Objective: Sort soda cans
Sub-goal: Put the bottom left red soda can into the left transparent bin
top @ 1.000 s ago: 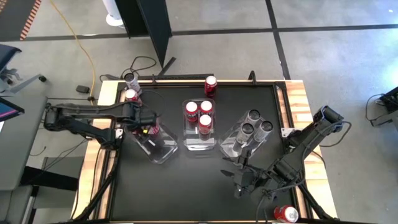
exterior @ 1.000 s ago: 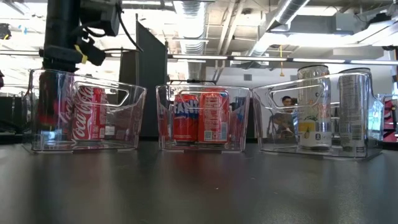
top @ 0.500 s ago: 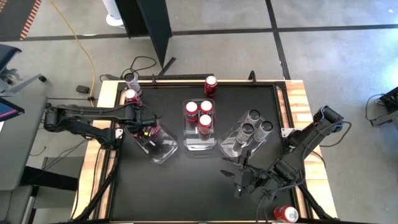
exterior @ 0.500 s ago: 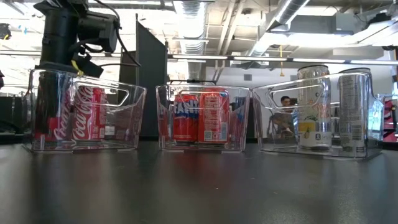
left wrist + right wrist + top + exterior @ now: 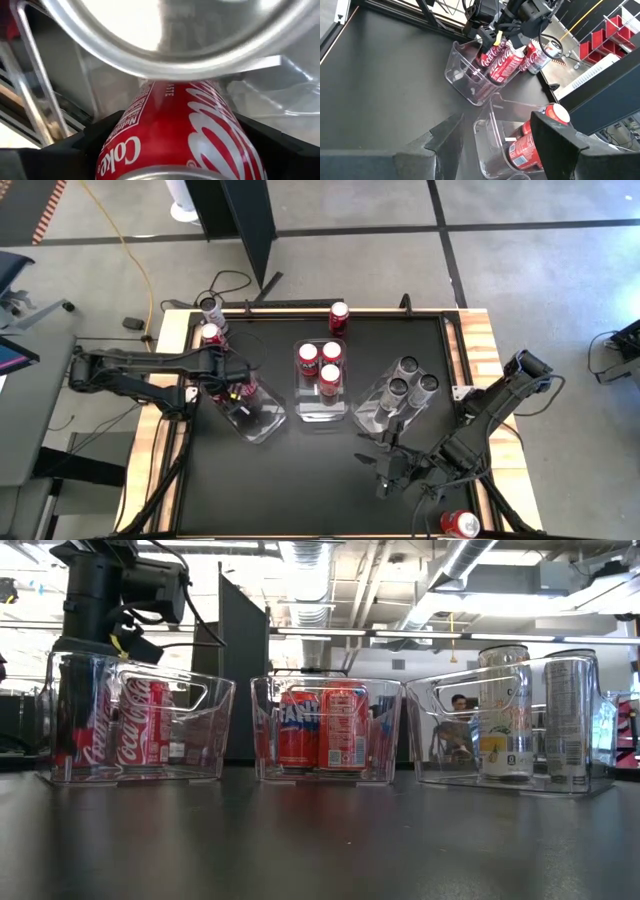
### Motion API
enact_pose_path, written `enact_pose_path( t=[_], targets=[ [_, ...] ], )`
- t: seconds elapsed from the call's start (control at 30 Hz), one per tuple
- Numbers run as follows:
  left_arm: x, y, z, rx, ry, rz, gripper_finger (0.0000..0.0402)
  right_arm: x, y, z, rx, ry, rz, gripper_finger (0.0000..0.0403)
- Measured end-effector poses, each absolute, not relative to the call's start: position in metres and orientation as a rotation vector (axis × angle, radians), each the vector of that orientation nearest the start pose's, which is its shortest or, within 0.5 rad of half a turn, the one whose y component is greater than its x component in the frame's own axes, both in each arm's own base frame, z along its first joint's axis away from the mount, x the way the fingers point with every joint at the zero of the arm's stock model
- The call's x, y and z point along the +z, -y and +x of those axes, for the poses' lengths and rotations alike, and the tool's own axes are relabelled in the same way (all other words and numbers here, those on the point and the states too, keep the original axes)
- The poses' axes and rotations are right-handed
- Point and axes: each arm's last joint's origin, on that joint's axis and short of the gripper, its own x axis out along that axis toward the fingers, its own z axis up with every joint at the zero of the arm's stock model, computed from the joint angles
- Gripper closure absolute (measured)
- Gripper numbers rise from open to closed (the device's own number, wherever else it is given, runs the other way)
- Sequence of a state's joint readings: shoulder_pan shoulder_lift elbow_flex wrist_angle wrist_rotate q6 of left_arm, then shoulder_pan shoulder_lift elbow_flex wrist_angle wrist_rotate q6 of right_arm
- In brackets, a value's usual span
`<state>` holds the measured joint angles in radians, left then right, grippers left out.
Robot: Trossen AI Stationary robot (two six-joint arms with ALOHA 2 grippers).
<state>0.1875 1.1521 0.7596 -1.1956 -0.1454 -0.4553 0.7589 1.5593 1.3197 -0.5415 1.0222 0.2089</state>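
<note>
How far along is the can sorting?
Done: three red cans in the middle bin, three silver cans in the right bin. In hand: the left gripper is at a Coke can inside the left bin. Left: four loose cans outside the bins. The right gripper waits open, front right.

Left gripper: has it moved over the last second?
Yes. In the low view the left gripper has lowered slightly into the left bin, to the Coke can inside.

One camera looks straight down on the whole worktop (image 5: 330, 480); another sits level at its surface. Both see the three clear bins (image 5: 325, 730), two of which the right wrist camera also views.
</note>
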Motion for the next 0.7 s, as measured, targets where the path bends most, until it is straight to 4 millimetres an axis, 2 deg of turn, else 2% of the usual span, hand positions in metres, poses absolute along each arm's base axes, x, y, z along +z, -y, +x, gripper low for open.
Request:
enact_pose_path(
  t=[0.2, 0.47, 0.7],
  targets=[
    [0.221, -0.033, 0.153, 0.604, -1.446, -0.397, 0.0050, 0.309, -0.208, 0.255, -0.297, -0.459, -0.404, 0.0159],
    [0.226, -0.032, 0.141, 0.656, -1.476, -0.375, 0.0047, 0.309, -0.208, 0.255, -0.297, -0.459, -0.401, 0.0159],
    [0.229, -0.031, 0.139, 0.657, -1.474, -0.376, 0.0046, 0.310, -0.208, 0.255, -0.297, -0.456, -0.397, 0.0159]
  ],
)
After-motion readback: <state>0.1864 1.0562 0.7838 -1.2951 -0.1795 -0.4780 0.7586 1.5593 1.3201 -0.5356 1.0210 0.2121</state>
